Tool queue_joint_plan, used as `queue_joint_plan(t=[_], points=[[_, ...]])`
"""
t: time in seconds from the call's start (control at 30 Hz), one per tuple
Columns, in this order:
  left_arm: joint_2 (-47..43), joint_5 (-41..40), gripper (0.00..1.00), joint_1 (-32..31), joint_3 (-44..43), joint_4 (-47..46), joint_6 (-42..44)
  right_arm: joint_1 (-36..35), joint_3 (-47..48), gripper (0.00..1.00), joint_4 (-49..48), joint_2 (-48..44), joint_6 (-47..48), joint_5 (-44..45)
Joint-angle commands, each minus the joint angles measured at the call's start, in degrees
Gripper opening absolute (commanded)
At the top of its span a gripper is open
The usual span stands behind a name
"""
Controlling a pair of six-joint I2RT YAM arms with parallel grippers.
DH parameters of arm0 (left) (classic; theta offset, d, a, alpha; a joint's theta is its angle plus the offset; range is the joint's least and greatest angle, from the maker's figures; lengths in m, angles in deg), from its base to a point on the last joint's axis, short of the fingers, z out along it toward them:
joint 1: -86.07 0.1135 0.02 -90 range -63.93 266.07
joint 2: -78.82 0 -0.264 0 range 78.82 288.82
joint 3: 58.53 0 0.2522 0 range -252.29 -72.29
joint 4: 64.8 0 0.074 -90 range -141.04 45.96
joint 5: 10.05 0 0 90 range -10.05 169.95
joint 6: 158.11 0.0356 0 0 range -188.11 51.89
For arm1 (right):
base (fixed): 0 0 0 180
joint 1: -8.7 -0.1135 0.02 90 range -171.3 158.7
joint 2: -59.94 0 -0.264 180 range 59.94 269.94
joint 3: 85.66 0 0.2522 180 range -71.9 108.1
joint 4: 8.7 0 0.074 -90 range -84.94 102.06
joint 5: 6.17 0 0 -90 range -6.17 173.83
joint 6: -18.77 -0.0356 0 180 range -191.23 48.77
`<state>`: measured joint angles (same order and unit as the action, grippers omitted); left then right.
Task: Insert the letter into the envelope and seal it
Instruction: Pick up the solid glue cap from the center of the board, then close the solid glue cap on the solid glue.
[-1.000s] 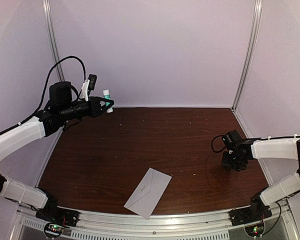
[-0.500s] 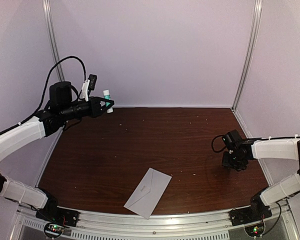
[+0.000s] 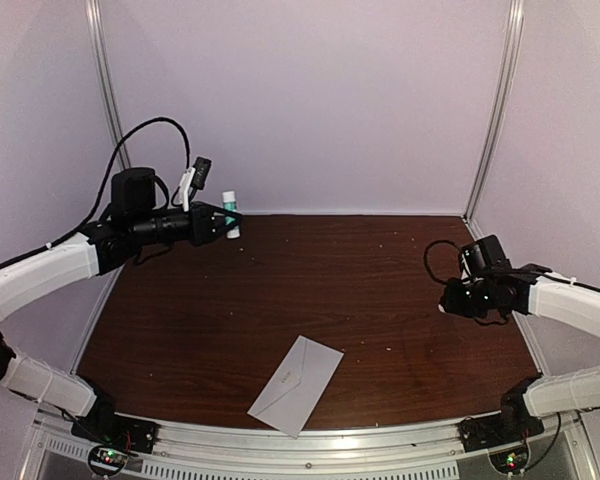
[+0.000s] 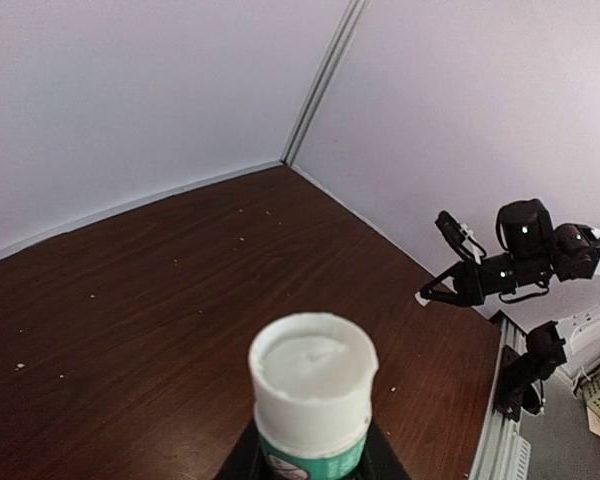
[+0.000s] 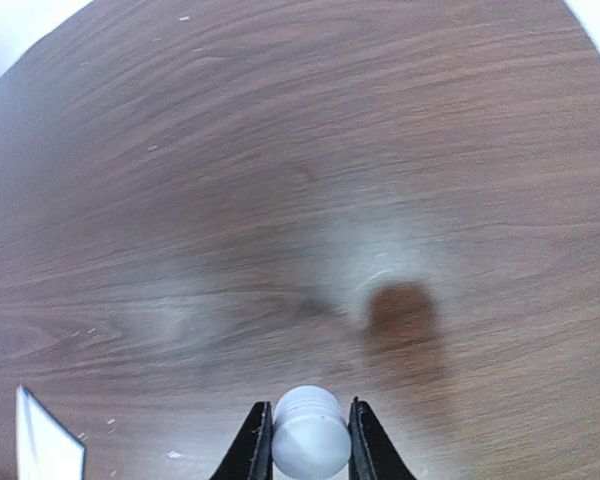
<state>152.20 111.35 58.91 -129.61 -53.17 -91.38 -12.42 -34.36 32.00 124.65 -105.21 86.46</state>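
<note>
Envelope flat on tabletop; letter unseen. Left hand grips uncapped glue stick, well behind-left of envelope. Right hand pinches white cap, well right of envelope. Likely best: bring hands together and put cap back on stick.

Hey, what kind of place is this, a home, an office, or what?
Probably a robot lab work cell: a left arm and right arm bolted to a metal rail, a dark wooden table, white panels on aluminium posts boxing it in.

Top view overlooks the table; left wrist looks across it, right wrist down.
</note>
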Motion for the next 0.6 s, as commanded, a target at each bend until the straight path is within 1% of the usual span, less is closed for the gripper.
queue_joint_plan(t=[0.0,0.1,0.17,0.3,0.47,0.57], points=[[2.36,7.66,0.00,-5.24,-2.34,-1.62,5.09,-0.61,2.89,0.06,-3.54,-3.93,2.89,-17.63],[3.76,10.23,0.00,-9.49,-3.83,1.16,9.87,-3.79,4.55,0.06,-7.64,-5.37,2.68,-26.95],[4.92,13.55,0.00,-11.88,-4.38,1.85,11.52,-7.56,6.38,0.06,-10.47,-5.64,2.27,-30.66],[7.55,19.70,0.00,-14.17,-5.12,1.87,12.05,-17.08,10.90,0.06,-15.77,-5.51,2.68,-33.20],[8.83,20.22,0.00,-16.10,-5.92,5.18,13.50,-22.06,13.85,0.07,-21.68,-4.63,1.93,-35.70],[9.70,20.77,0.00,-17.27,-6.58,6.64,14.44,-24.39,16.30,0.07,-22.83,-1.95,2.35,-36.47]])
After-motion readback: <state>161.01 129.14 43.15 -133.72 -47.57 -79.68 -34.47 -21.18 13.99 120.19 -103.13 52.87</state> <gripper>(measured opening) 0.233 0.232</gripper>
